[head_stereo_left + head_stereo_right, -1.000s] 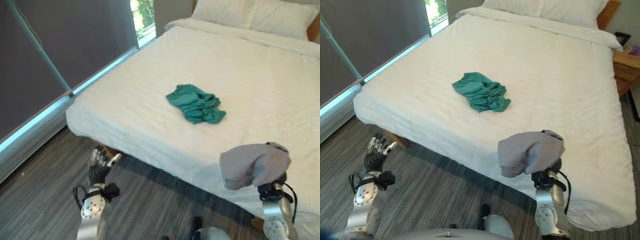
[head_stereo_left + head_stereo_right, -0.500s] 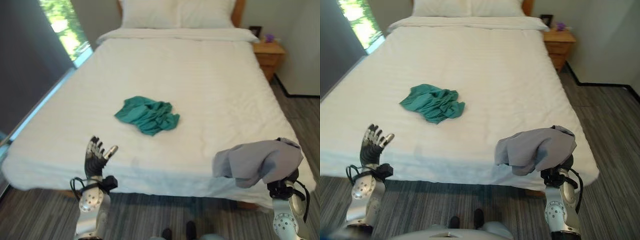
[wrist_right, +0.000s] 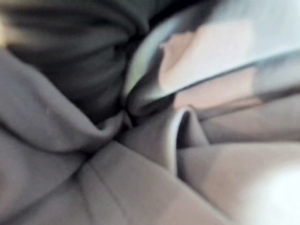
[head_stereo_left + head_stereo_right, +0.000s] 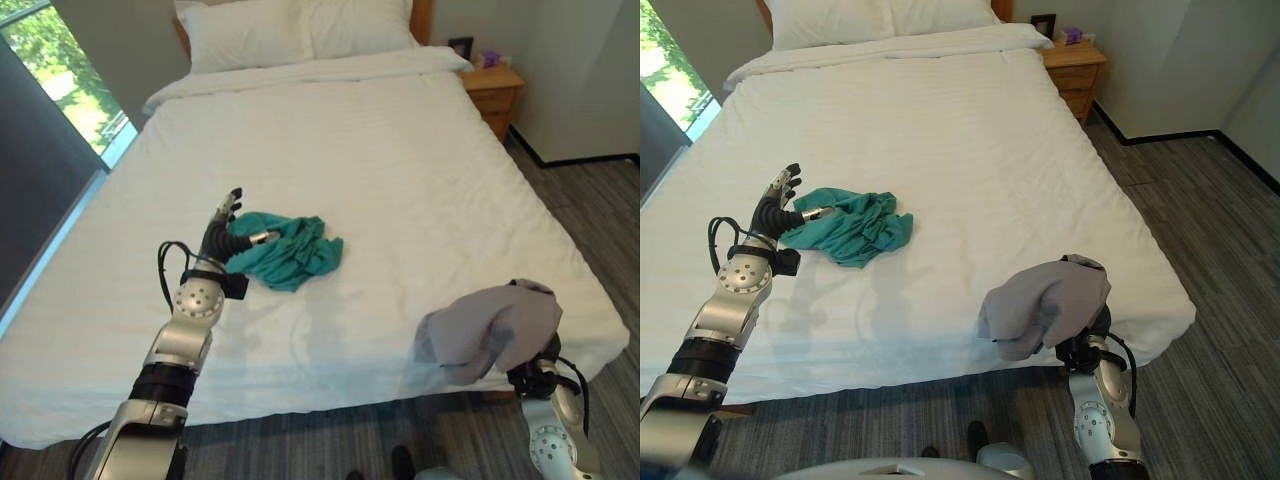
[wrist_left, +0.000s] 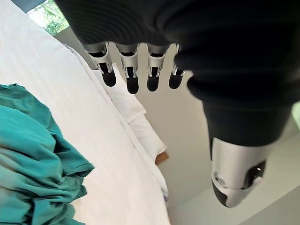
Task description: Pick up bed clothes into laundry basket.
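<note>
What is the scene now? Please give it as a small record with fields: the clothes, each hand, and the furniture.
green garment: crumpled teal cloth on the white bed
grey garment: grey cloth draped over the right hand, near the bed's foot corner
left hand: fingers straight, at the green garment's edge
right hand: covered by the grey cloth, fingers hidden
pillows: white, at the head of the bed
nightstand: wooden, beside the bed

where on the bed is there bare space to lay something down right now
Most of the white bed is bare: the whole stretch between the green garment and the pillows, and the half toward the nightstand. It is crowded only around the garment, where the left hand hovers with straight fingers, and at the near corner, where the grey garment drapes over the right hand.
</note>
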Motion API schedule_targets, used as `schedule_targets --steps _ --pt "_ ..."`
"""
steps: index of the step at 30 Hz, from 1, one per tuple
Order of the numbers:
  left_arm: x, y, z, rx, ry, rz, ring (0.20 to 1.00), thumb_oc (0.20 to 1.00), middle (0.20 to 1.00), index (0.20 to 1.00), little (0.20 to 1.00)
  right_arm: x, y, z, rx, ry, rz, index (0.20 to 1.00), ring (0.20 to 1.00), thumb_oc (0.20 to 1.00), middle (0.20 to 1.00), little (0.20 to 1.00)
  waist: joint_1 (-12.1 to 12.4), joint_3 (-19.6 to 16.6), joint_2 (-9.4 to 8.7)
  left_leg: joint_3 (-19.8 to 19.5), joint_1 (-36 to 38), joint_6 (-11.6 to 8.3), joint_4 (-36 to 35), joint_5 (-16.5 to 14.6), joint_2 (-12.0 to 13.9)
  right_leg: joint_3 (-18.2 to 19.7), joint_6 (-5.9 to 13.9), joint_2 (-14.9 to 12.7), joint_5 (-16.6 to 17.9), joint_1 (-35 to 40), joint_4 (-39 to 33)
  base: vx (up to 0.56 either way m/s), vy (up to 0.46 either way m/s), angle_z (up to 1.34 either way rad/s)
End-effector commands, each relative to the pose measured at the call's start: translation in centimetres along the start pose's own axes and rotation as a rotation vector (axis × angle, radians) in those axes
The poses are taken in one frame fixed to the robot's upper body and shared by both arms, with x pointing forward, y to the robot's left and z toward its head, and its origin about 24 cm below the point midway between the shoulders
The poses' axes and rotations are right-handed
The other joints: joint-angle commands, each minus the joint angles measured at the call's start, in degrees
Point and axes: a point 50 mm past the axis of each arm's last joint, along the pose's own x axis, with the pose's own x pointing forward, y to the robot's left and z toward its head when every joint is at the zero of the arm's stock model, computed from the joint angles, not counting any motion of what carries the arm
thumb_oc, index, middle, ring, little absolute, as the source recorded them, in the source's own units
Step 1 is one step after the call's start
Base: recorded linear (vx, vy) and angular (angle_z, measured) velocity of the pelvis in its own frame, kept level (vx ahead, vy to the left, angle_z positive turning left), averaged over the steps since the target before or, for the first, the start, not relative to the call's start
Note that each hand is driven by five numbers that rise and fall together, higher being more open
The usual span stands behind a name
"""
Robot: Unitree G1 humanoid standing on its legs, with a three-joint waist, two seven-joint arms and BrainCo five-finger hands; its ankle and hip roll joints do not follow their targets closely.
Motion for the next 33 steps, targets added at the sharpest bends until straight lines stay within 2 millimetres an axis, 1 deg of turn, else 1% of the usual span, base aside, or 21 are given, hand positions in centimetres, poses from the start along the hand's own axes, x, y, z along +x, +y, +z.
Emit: schedule_targets --steps 1,2,3,4,5,6,8,10,12,13,14,15,17,18,19,22,23,28,29,31,33 --pt "2.3 2.2 2.8 0.175 -0.082 0.077 1.000 1.000 1.000 1.000 1.000 0.0 0.4 2.5 -0.054 -0.106 0.075 0.200 0.200 0.200 0.200 0.200 -1.17 -3.30 -2.71 -0.03 -2.17 -0.87 0.59 0.48 0.36 -0.40 5.21 -3.21 -3.11 1.17 1.57 0.02 0.039 0.03" --pt "3.3 2.3 3.5 0.235 -0.077 0.087 1.000 1.000 1.000 1.000 1.000 -0.1 0.5 2.4 -0.060 -0.095 0.087 0.200 0.200 0.200 0.200 0.200 -1.88 -2.97 -2.94 0.18 -2.65 -0.82 0.59 0.50 0.49 -0.19 5.37 -3.20 -2.98 0.62 1.56 0.01 0.024 -0.03" --pt "3.4 2.2 3.5 0.236 -0.078 0.087 1.000 1.000 1.000 1.000 1.000 -0.1 0.5 2.4 -0.059 -0.096 0.087 0.200 0.200 0.200 0.200 0.200 -1.83 -2.96 -2.97 0.17 -2.70 -0.82 0.59 0.51 0.49 -0.20 5.37 -3.20 -2.98 0.57 1.57 -0.06 0.045 0.02" --pt "4.5 2.2 4.6 0.307 -0.078 0.096 1.000 1.000 1.000 1.000 1.000 0.1 0.8 2.7 -0.064 -0.104 0.112 0.200 0.200 0.200 0.200 0.200 -2.70 -1.65 -3.36 0.29 -4.01 -0.90 0.59 0.89 0.61 0.13 5.56 -3.04 -2.48 -1.10 1.72 -0.14 0.027 -0.07" --pt "5.1 2.4 5.0 0.348 -0.068 0.104 1.000 1.000 1.000 1.000 1.000 0.2 1.1 2.9 -0.064 -0.110 0.129 0.200 0.200 0.200 0.200 0.200 -3.20 -0.75 -3.70 0.31 -5.18 -0.89 0.59 1.19 0.70 0.45 5.60 -2.97 -2.13 -2.39 1.93 -0.20 0.038 -0.04" --pt "5.7 2.8 5.8 0.389 -0.074 0.127 1.000 1.000 1.000 1.000 1.000 0.3 1.4 3.0 -0.057 -0.114 0.143 0.200 0.200 0.200 0.200 0.200 -3.50 0.05 -4.04 0.55 -6.43 -0.93 0.59 1.53 0.81 0.72 5.65 -2.92 -1.78 -3.79 2.11 -0.18 0.022 -0.07" --pt "6.7 3.1 7.0 0.426 -0.057 0.136 1.000 1.000 1.000 1.000 1.000 0.4 1.7 3.2 -0.056 -0.119 0.171 0.200 0.200 0.200 0.200 0.200 -4.32 1.79 -4.54 1.03 -8.57 -1.00 0.59 2.10 0.90 1.15 5.79 -2.79 -1.05 -5.82 2.09 -0.17 0.028 -0.08" --pt "7.9 4.1 9.2 0.448 -0.070 0.180 1.000 1.000 1.000 1.000 1.000 0.7 2.5 3.8 -0.058 -0.141 0.212 0.200 0.200 0.200 0.200 0.200 -5.38 4.27 -5.14 1.21 -11.31 -1.14 0.64 3.09 0.95 1.17 5.84 -2.67 -0.42 -8.92 2.73 -0.19 0.022 -0.16" --pt "8.5 5.5 10.7 0.482 -0.056 0.224 1.000 1.000 1.000 1.000 1.000 0.8 3.0 4.0 -0.047 -0.152 0.238 0.200 0.200 0.200 0.200 0.200 -6.54 6.17 -5.79 1.62 -13.51 -1.25 0.77 3.84 0.94 1.62 5.90 -2.52 0.52 -11.48 3.22 -0.15 0.005 -0.01" --pt "8.6 5.5 10.8 0.483 -0.058 0.225 1.000 1.000 1.000 1.000 1.000 0.9 3.0 4.0 -0.045 -0.154 0.238 0.200 0.200 0.200 0.200 0.200 -6.51 6.17 -5.85 1.61 -13.68 -1.25 0.79 3.88 0.94 1.61 5.90 -2.52 0.52 -11.67 3.30 -0.09 0.001 0.05" --pt "8.7 6.5 11.3 0.516 -0.045 0.247 1.000 1.000 1.000 1.000 1.000 1.0 3.3 4.0 -0.038 -0.152 0.251 0.200 0.200 0.200 0.200 0.200 -6.97 6.83 -6.11 1.90 -14.77 -1.33 0.75 4.28 1.00 1.64 6.02 -2.51 0.89 -12.82 3.40 -0.12 0.003 -0.01" --pt "9.0 7.9 12.7 0.618 -0.031 0.272 1.000 1.000 1.000 1.000 1.000 1.1 3.7 4.1 -0.029 -0.157 0.274 0.200 0.200 0.200 0.200 0.200 -7.84 8.40 -6.51 2.33 -17.36 -1.59 0.59 5.32 1.00 1.76 6.15 -2.50 1.87 -15.47 3.55 -0.12 0.003 -0.11" --pt "9.0 8.5 13.3 0.651 -0.030 0.286 1.000 1.000 1.000 1.000 1.000 1.1 3.8 4.1 -0.025 -0.159 0.280 0.200 0.200 0.200 0.200 0.200 -8.09 8.55 -6.62 2.37 -18.50 -1.75 0.59 5.62 1.05 1.57 6.22 -2.65 2.09 -16.47 3.54 -0.11 -0.009 -0.20" --pt "9.1 9.7 14.1 0.759 -0.003 0.305 1.000 1.000 1.000 1.000 1.000 1.0 4.0 4.1 -0.022 -0.162 0.288 0.200 0.200 0.200 0.200 0.200 -9.05 9.57 -6.90 2.70 -20.95 -2.13 0.59 6.09 1.12 1.47 6.63 -2.95 3.07 -18.58 3.22 -0.14 -0.033 -0.05" --pt "9.1 10.3 15.0 0.807 0.003 0.323 1.000 1.000 1.000 1.000 1.000 1.0 4.1 4.0 -0.010 -0.164 0.286 0.200 0.200 0.200 0.200 0.200 -9.39 10.17 -7.01 2.76 -23.10 -2.35 0.59 6.63 1.17 1.28 6.74 -3.22 3.64 -20.32 2.94 -0.14 -0.026 -0.02" --pt "9.0 11.0 14.7 0.870 0.059 0.302 1.000 1.000 1.000 1.000 1.000 0.8 4.2 4.0 -0.015 -0.169 0.293 0.200 0.200 0.200 0.200 0.200 -9.61 11.60 -6.98 2.95 -24.96 -2.44 0.59 6.93 0.79 1.18 6.92 -3.44 4.41 -22.14 2.67 -0.06 0.007 -0.11" --pt "9.0 11.4 15.3 0.862 0.052 0.319 1.000 1.000 1.000 1.000 1.000 0.8 4.4 4.1 -0.014 -0.172 0.301 0.200 0.200 0.200 0.200 0.200 -9.66 11.83 -6.91 2.97 -25.54 -2.49 0.59 7.00 0.72 1.10 6.91 -3.49 4.48 -22.61 2.61 -0.03 0.004 -0.12" --pt "8.9 12.2 15.8 0.953 0.068 0.357 1.000 1.000 1.000 1.000 1.000 0.3 4.3 3.7 -0.010 -0.160 0.309 0.200 0.200 0.200 0.200 0.200 -9.99 12.64 -6.85 3.08 -27.44 -2.66 0.59 7.20 0.75 0.58 7.15 -3.87 5.05 -24.16 2.06 -0.01 -0.017 0.06" --pt "8.8 12.6 16.2 1.001 0.061 0.384 1.000 1.000 1.000 1.000 1.000 0.2 4.0 3.5 -0.017 -0.149 0.302 0.200 0.200 0.200 0.200 0.200 -10.05 12.63 -6.85 3.12 -27.60 -2.68 0.59 7.19 0.75 0.33 7.24 -3.90 5.10 -24.26 1.94 0.01 -0.017 0.05" --pt "8.7 12.8 16.6 1.009 0.050 0.397 1.000 1.000 1.000 1.000 1.000 0.1 4.0 3.6 -0.019 -0.150 0.307 0.200 0.200 0.200 0.200 0.200 -10.03 12.64 -6.80 3.08 -27.55 -2.67 0.59 7.12 0.67 0.34 7.27 -3.90 5.03 -24.20 1.90 0.03 -0.004 0.03" --pt "8.6 13.1 17.5 1.000 0.009 0.429 1.000 1.000 1.000 1.000 1.000 0.0 3.7 3.7 -0.021 -0.155 0.303 0.200 0.200 0.200 0.200 0.200 -9.79 12.63 -6.41 3.04 -27.17 -2.65 0.59 6.91 0.59 0.24 7.26 -4.13 4.78 -23.84 1.89 0.04 0.010 0.00"
